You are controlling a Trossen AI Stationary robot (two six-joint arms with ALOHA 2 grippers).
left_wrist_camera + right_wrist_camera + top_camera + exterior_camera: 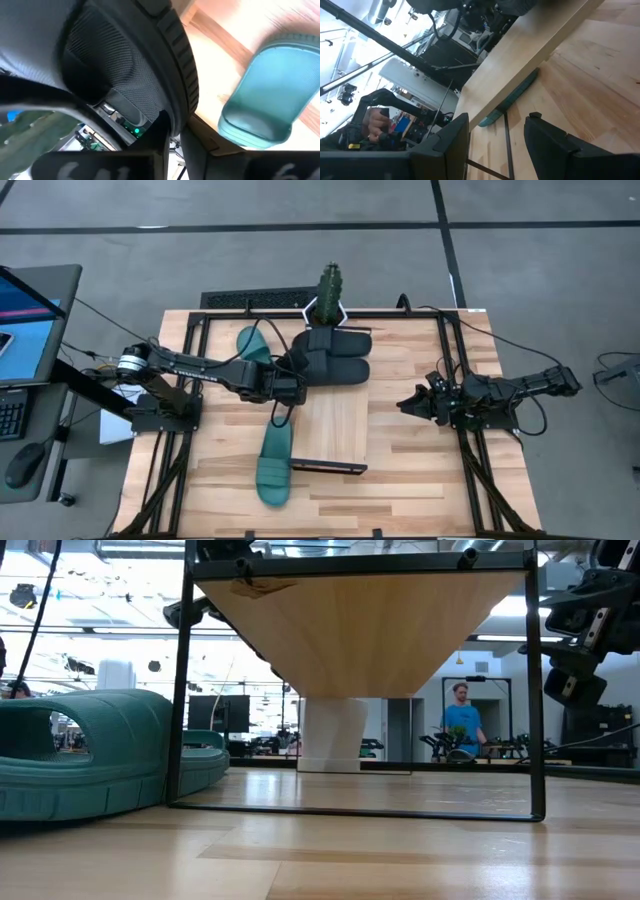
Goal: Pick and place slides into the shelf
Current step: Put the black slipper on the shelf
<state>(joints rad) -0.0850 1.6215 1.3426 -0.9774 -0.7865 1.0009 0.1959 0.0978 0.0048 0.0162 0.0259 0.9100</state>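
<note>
The shelf (336, 425) is a light-wood plank raised on a black frame, seen from below in the low view (360, 630). Two black slides lie side by side at its far end, one (342, 343) behind the other (338, 370). My left gripper (298, 374) reaches in from the table's left and is shut on the nearer black slide (125, 65). One teal slide (250, 345) rests on the table far left of the shelf. Another teal slide (272, 467) lies by the shelf's near left corner (90, 755). My right gripper (414, 402) hovers open to the right of the shelf (495, 145). My left gripper holds the nearer black slide by the rim (176, 102) at its left end, pinched between the two fingers (150, 135). The fingers come slanting down from the table's left. The slide lies flat on the shelf's far end beside the other black slide.
A potted cactus (330, 285) stands just beyond the shelf's far end. A laptop (30, 320) and a mouse sit left of the table. The shelf's near half is bare wood down to its dark lip (330, 468). A person (460, 720) stands far off in the room.
</note>
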